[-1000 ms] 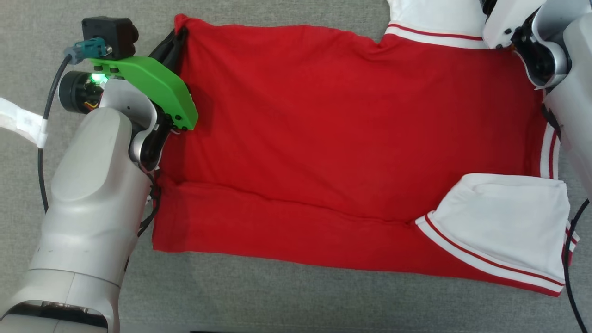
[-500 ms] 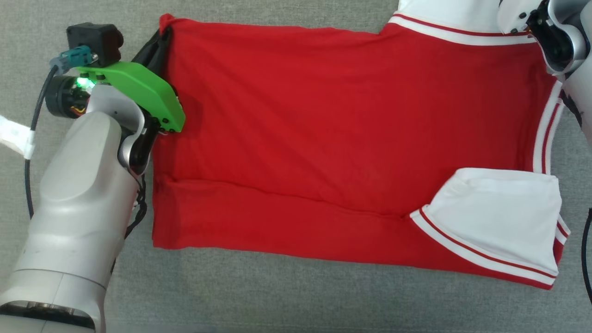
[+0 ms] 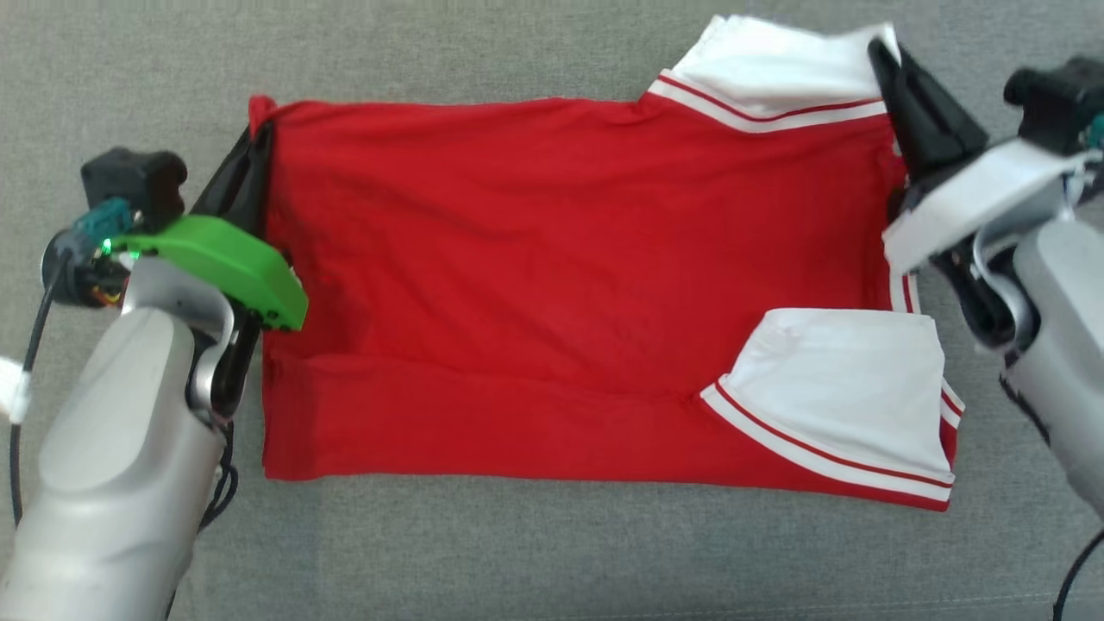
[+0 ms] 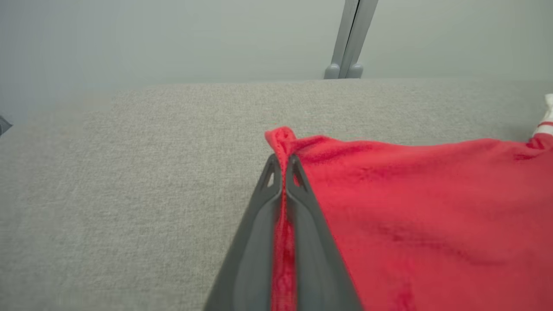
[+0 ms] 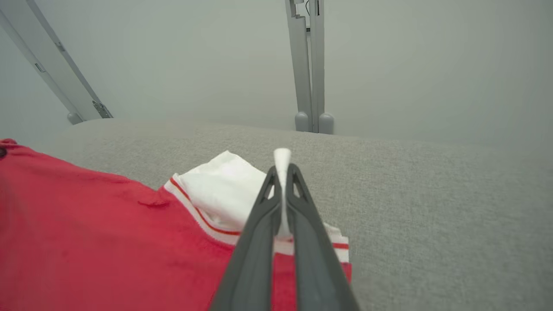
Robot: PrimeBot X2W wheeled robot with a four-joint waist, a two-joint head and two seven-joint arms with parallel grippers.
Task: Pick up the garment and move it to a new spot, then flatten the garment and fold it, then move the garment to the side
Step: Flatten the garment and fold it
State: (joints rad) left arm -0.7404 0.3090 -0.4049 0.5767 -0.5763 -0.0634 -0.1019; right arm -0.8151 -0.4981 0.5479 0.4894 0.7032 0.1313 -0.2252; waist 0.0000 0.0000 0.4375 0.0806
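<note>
Garment (image 3: 552, 259): red, white sleeves, flat on grey surface (image 3: 517, 561). Long axis runs side to side, from one arm to the other. Left gripper (image 3: 261, 134) is pinched onto the far hem corner. Right gripper (image 3: 881, 53) is pinched onto the far sleeve (image 3: 776, 73). The cloth lies nearward of both grips. The fold likely needs the far edge drawn toward the near edge, both arms together.

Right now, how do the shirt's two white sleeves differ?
The far sleeve sticks out past the red body; the near sleeve lies folded over it. The far sleeve is pinched by the right gripper, jaws shut; the near sleeve is untouched. Both are white with a red stripe where they join the body.
</note>
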